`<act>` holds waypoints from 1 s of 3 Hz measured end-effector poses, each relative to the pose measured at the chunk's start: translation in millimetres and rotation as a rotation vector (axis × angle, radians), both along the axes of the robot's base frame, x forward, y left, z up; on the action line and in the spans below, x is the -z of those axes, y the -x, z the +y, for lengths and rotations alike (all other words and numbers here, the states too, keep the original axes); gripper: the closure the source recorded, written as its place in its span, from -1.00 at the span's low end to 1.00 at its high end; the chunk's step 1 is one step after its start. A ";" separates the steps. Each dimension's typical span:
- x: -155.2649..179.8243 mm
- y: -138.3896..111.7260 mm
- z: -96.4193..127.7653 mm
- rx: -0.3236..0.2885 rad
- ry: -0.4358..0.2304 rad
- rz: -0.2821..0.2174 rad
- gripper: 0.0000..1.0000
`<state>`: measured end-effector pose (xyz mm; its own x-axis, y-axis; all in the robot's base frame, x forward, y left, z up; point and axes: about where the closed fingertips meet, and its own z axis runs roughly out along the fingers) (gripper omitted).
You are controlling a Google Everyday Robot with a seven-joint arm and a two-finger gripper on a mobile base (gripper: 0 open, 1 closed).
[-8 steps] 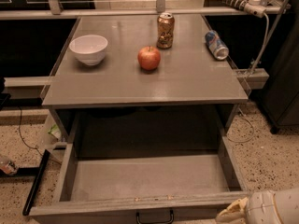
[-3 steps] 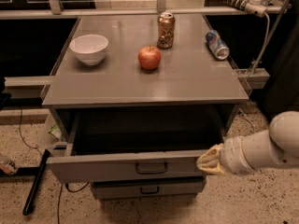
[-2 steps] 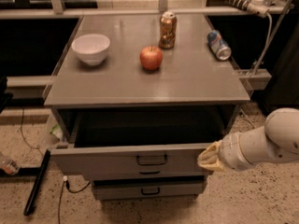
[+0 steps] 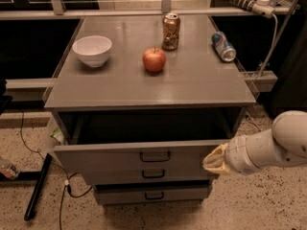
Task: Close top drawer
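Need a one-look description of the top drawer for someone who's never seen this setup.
Find the grey table; three handled drawer fronts stack beneath its top. The top drawer is the uppermost, partly pulled out, with the gripper at its right end. Unlike the two lower drawers, it is widest and sticks out farthest.

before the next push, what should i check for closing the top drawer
1. Is the top drawer shut? Not ok, it is partly out.
2. Is the gripper at its front panel? Ok, at the right end.
3. Is the push centred? Not ok, the gripper sits right of the handle.
4. Is the drawer's inside free of obstructions? Cannot tell, too dark.
5. Are the apple and bowl back from the tabletop's front edge? Ok.
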<state>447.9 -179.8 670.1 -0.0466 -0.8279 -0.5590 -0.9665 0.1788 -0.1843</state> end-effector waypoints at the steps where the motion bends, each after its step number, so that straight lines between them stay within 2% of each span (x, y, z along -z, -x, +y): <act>1: 0.0 0.0 0.0 0.000 0.000 0.000 -0.30; 2: 0.0 0.0 0.1 0.000 0.000 0.000 -0.77; 3: 0.1 -0.6 1.2 -0.006 0.001 0.000 -1.00</act>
